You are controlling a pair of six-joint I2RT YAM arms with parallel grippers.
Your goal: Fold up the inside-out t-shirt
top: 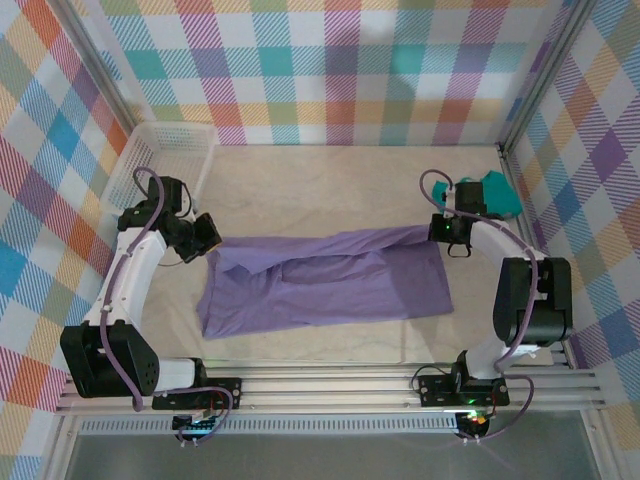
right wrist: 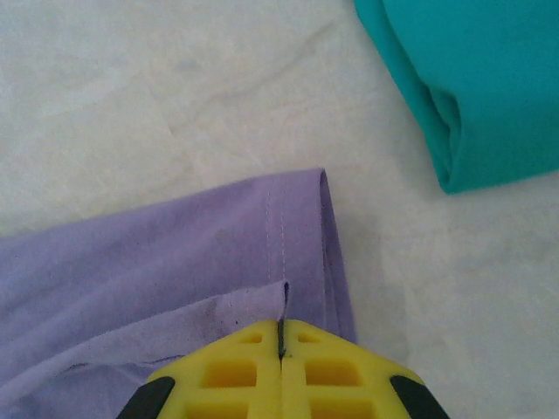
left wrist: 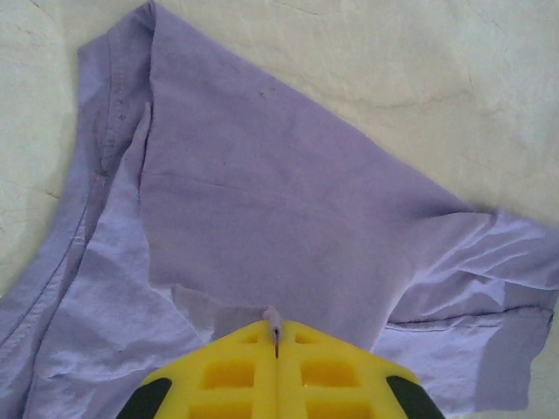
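1. The shirt (top: pixel 330 285) lies mid-table between the two arms. It is soft lavender cotton spread in a rough, wide rectangle. Its far edge gathers into a narrow bunched strip toward the right side.
2. The left gripper (top: pixel 208 240) sits at the shirt's far-left corner. In the left wrist view its yellow fingers (left wrist: pixel 231 375), moulded with square pockets, are pressed together. A small nub of purple cloth is pinched at their tips.
3. Around that pinch, a darker, smoother panel overlaps a paler, crumpled layer. A stitched seam (left wrist: pixel 472 319) crosses the wrinkled flap on the right.
4. The right gripper (top: pixel 443 233) sits at the shirt's far-right corner. In the right wrist view its jaws are closed flat on a thin raw-looking edge of cloth. That edge is just beside a double-stitched hem (right wrist: pixel 281 227) that rolls over into a rounded fold.
5. The teal garment (right wrist: pixel 472 87) is folded thick, with smooth, rounded fold edges. It lies at the far-right of the table, near the right gripper and apart from the shirt.
6. The table (top: pixel 330 180) is cream, matte and faintly marbled.
7. A white lattice plastic basket (top: pixel 150 150) stands at the far-left corner, clear of the shirt.
8. Pastel plaid walls (top: pixel 330 60) enclose the table on three sides.
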